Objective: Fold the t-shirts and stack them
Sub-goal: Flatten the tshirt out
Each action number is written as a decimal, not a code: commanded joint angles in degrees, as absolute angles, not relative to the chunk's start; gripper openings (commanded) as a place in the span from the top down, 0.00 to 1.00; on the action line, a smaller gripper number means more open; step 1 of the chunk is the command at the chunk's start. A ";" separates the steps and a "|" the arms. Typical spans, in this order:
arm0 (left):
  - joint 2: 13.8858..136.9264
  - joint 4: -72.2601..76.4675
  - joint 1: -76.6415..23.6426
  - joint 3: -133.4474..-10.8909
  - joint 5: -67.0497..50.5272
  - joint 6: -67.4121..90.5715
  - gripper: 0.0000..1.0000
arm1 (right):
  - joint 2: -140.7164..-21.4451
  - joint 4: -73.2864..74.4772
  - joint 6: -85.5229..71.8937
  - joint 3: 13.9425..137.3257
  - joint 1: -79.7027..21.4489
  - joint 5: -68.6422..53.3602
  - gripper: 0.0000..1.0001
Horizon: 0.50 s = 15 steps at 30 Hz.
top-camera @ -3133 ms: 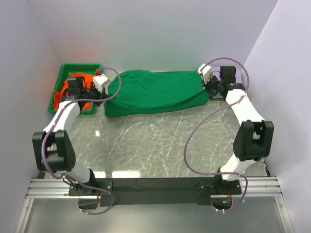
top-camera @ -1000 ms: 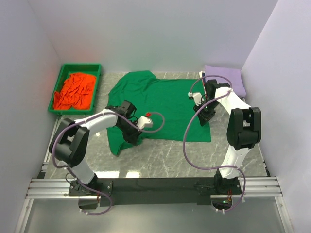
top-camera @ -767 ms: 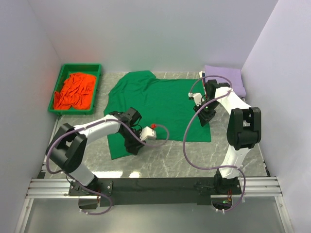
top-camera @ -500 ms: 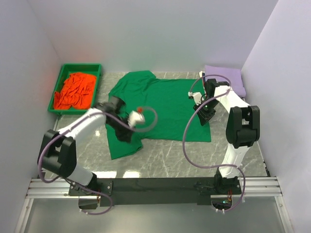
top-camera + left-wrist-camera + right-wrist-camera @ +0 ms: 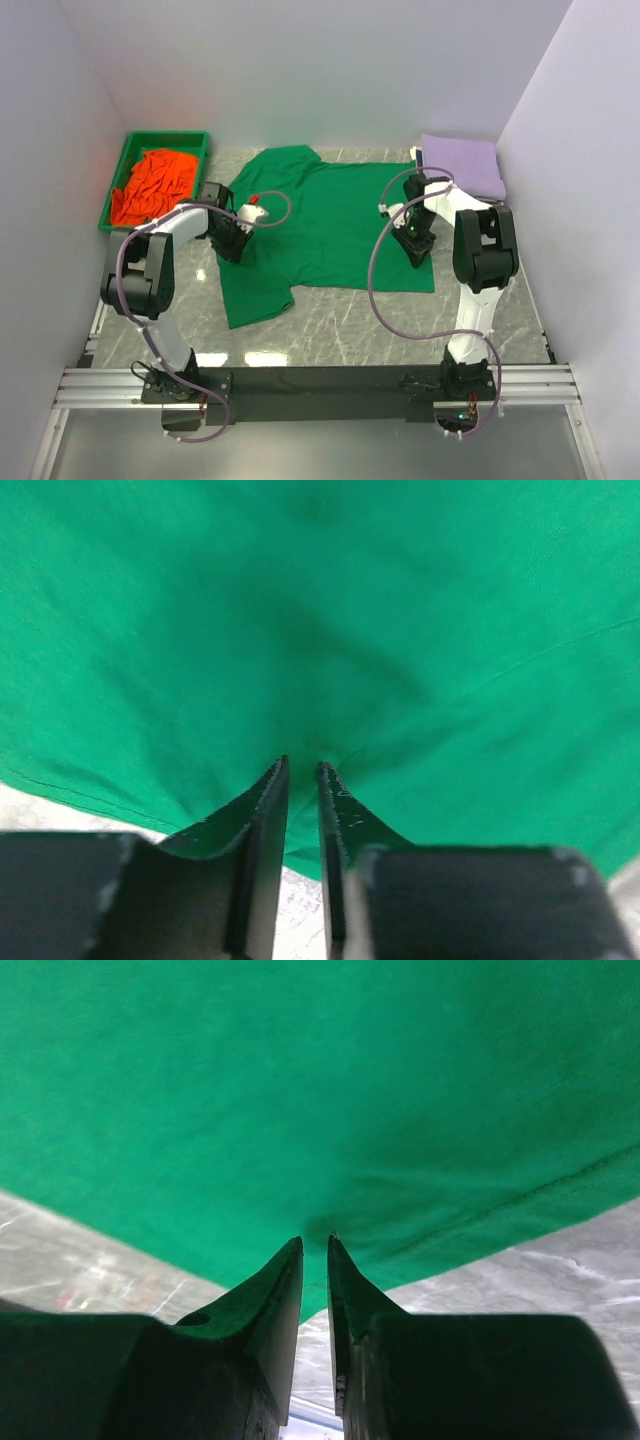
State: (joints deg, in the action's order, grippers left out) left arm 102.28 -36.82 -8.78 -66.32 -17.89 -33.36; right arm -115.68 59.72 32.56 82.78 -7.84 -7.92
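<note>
Claws on both arms are nearly closed, each just over the green t-shirt [image 5: 330,215], which lies spread in the middle of the tabletop [image 5: 340,320]: the left claw [image 5: 302,765] near its left edge, the right claw [image 5: 315,1240] at its right edge.

Left gripper [image 5: 300,767] and right gripper [image 5: 315,1240] both pinched nearly closed.

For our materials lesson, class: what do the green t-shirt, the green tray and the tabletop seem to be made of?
The green t-shirt: soft matte cloth, likely cotton knit; it wrinkles and shows stitched hems. The tray: probably moulded plastic, with rigid even walls. The tabletop: grey with white veins and glossy reflections; marble or a marble-look laminate, unclear which.
</note>
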 commanded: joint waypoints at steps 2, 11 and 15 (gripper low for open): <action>100.12 -37.44 -8.96 -61.01 -14.33 -35.41 0.79 | -116.19 58.71 32.25 80.86 -8.00 -3.69 0.77; 85.62 -53.42 -9.49 -48.26 -18.27 -43.67 0.89 | -108.99 60.55 39.37 71.29 -10.28 -0.09 0.77; 80.78 -59.94 -9.58 -50.08 -20.39 -48.69 0.88 | -106.09 64.59 43.50 72.06 -10.11 -1.49 0.76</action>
State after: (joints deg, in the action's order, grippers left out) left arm 84.07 -51.86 -9.50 -48.05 -17.82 -43.03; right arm -109.93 61.34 38.92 70.96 -10.22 -1.89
